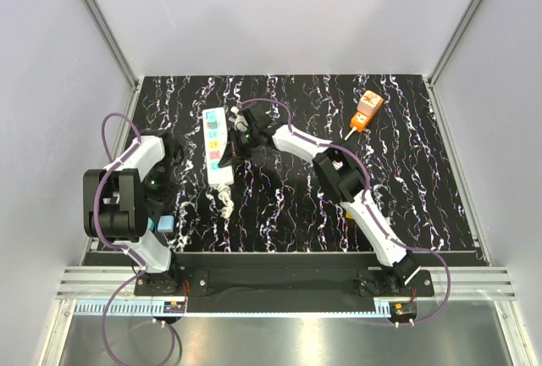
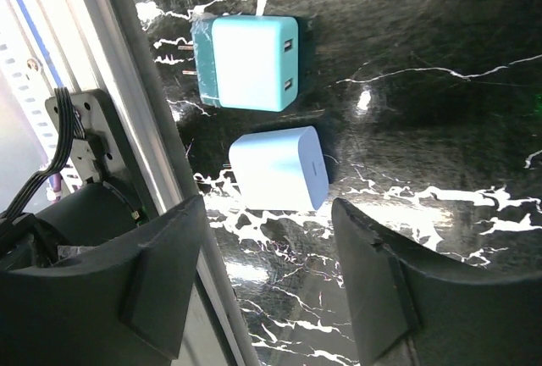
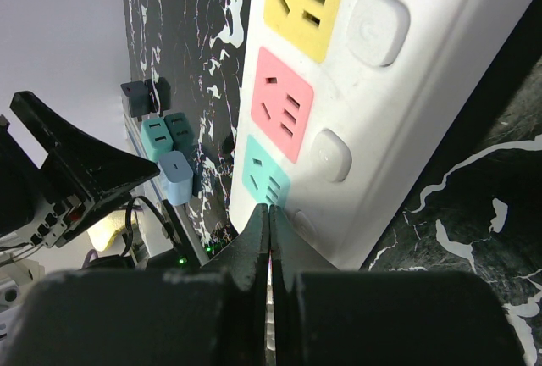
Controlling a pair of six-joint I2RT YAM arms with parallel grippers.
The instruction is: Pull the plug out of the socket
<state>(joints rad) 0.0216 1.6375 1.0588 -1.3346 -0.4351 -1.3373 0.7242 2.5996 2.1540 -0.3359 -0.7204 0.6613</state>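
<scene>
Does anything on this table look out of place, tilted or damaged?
Nothing looks damaged or spilled. The teal charger and the pale blue charger lie loose on their sides by the left rail, away from the socket. An orange box lies askew, far right.

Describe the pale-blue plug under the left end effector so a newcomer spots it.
On the black marbled table, go to its near-left edge by the metal rail, where unplugged chargers lie. The pale-blue plug is the one nearest the open left end effector. Unlike the teal charger beside it, it is smaller, paler and shows no USB ports.
</scene>
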